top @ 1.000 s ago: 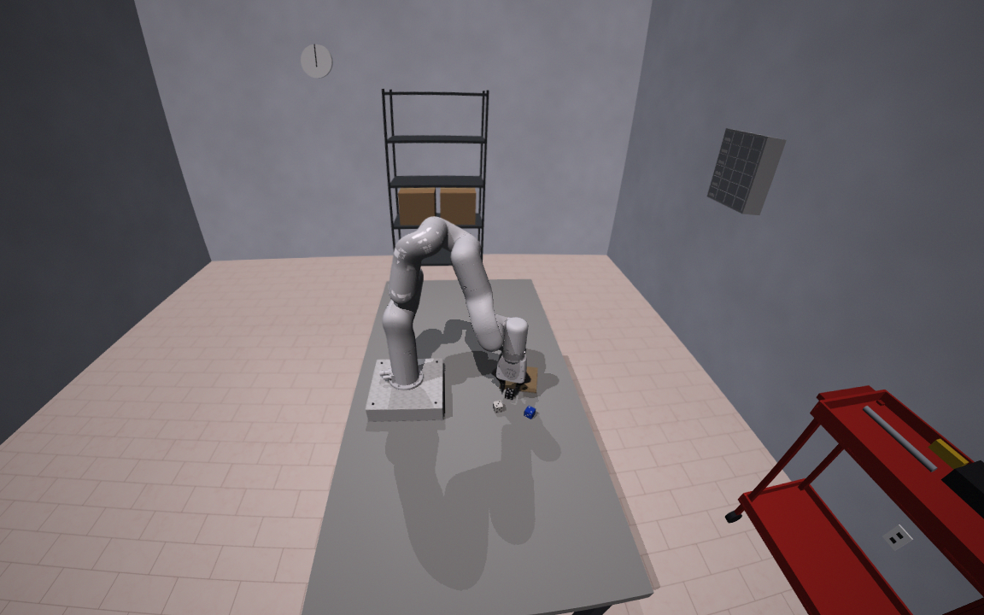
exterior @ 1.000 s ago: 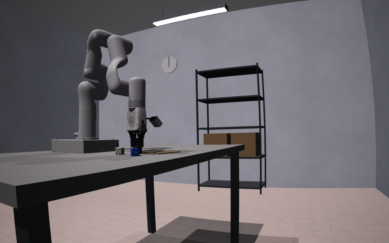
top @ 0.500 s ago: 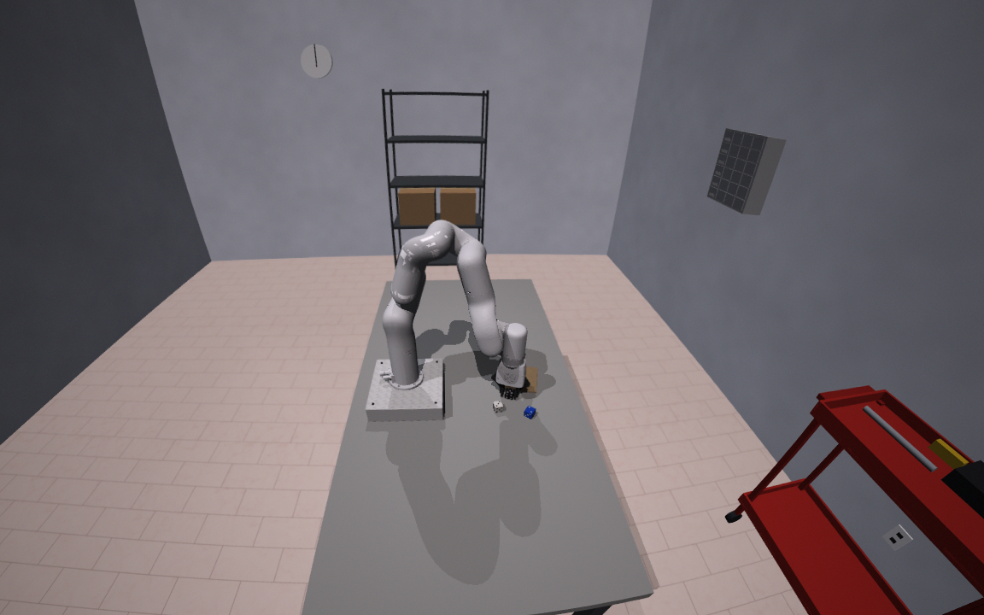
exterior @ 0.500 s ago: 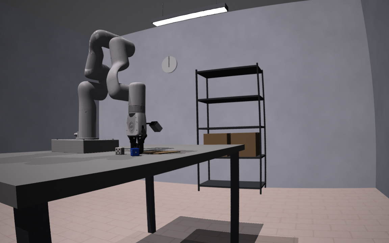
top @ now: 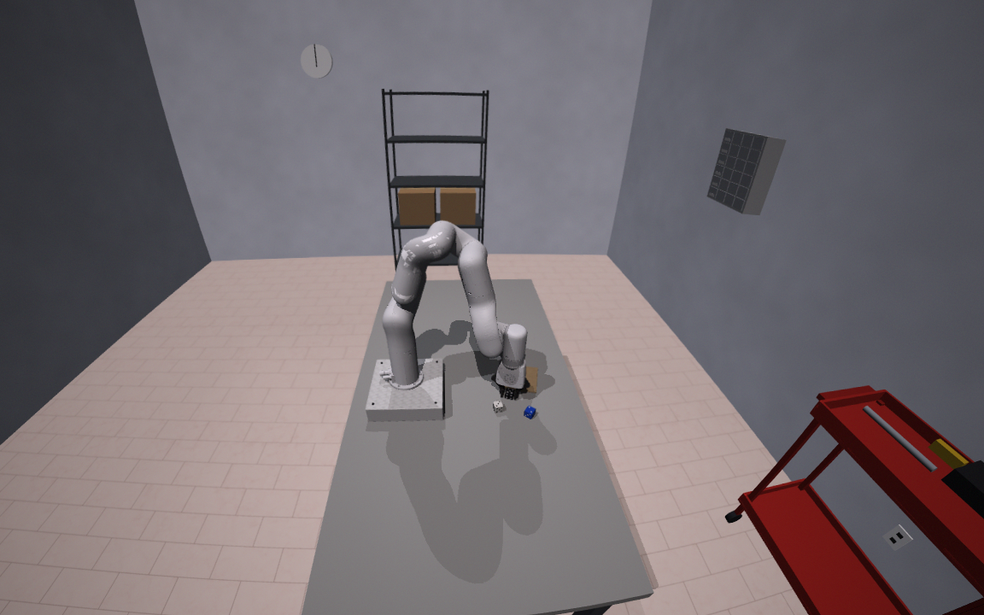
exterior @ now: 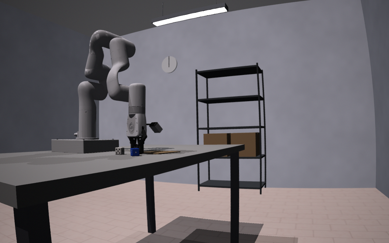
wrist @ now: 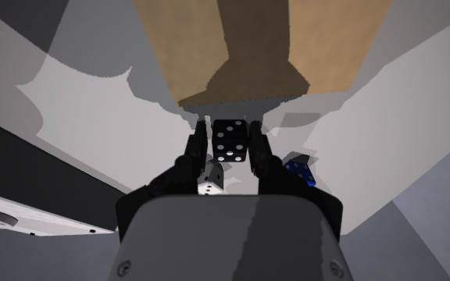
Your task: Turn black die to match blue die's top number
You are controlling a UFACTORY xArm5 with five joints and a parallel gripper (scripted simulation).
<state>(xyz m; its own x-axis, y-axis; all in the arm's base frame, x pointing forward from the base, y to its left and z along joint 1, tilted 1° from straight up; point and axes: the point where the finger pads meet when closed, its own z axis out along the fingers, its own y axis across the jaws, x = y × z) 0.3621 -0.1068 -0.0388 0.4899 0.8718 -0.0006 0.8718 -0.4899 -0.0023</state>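
The black die [wrist: 230, 140] lies on the table just short of the tan mat's [wrist: 262, 47] near edge, with a face of several white pips towards the wrist camera. My gripper [wrist: 227, 132] is lowered around it, one finger on each side. A thin gap shows on the left side, so the fingers are open and not pressing on it. The blue die [wrist: 300, 172] lies to the right of the fingers and also shows in the exterior view [exterior: 134, 151]. In the top view the gripper [top: 509, 394] hides the black die.
A white die [wrist: 210, 180] lies close by the left finger and also shows in the top view [top: 497, 407]. The arm's base plate [top: 405, 389] stands to the left. The table's right edge runs just past the mat [top: 532, 378]. A red cart [top: 908, 497] stands off the table.
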